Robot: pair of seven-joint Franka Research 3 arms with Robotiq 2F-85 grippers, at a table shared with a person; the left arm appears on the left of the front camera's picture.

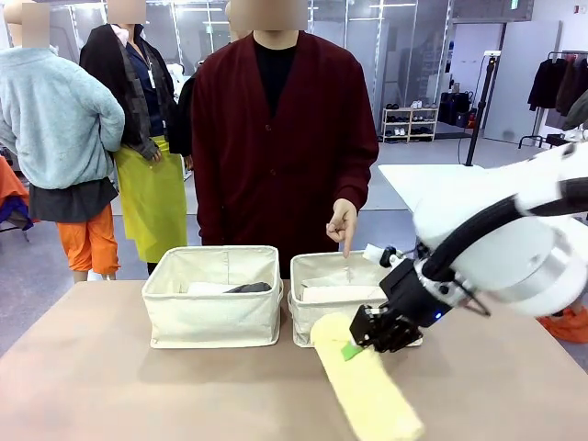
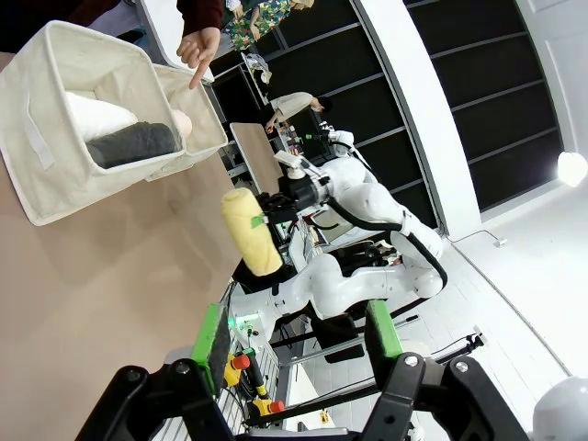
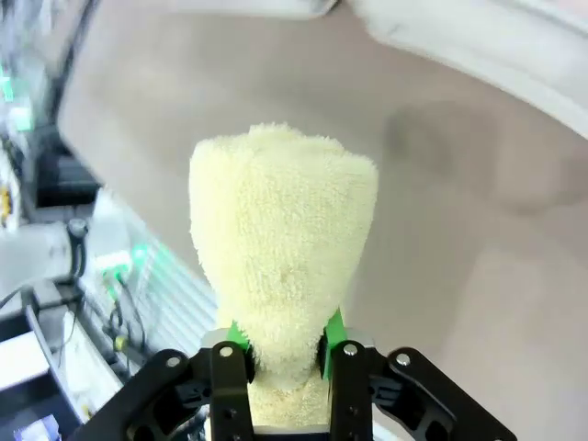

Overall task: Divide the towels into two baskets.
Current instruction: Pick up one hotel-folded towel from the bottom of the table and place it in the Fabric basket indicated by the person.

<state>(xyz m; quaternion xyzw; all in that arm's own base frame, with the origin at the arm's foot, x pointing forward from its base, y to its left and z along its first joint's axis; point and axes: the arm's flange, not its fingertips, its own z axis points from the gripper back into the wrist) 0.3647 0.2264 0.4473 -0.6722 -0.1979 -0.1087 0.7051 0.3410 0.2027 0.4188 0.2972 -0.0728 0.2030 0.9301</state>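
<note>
My right gripper (image 3: 283, 354) is closed on the pale yellow towel (image 3: 280, 253), the green pads (image 3: 333, 333) pinching the roll so it narrows to a waist where they bite and flares out thick beyond them. From the front, that gripper (image 1: 369, 336) holds the yellow roll (image 1: 366, 381) near its far end, and the roll slants down toward the near edge of the table (image 1: 110, 386), in front of the right basket (image 1: 342, 308); I cannot tell whether its low end touches the tabletop. My left gripper (image 2: 299, 335) is open with nothing between its fingers (image 2: 213, 333), looking across the table at my other arm and the yellow roll (image 2: 250, 231) it carries. The two cream baskets stand side by side toward the far edge of the table, close together. The left basket (image 1: 213, 296) holds a dark grey towel (image 2: 133, 144) and a white towel (image 2: 96, 117) lying next to each other. In the right basket something pale lies inside, and my wrist camera shows a rounded pale pink towel (image 2: 183, 122) end there. The person (image 1: 276, 138) in a dark red cardigan stands at the far side, one hand (image 1: 343, 223) over the right basket with a finger pointing down into it.
</note>
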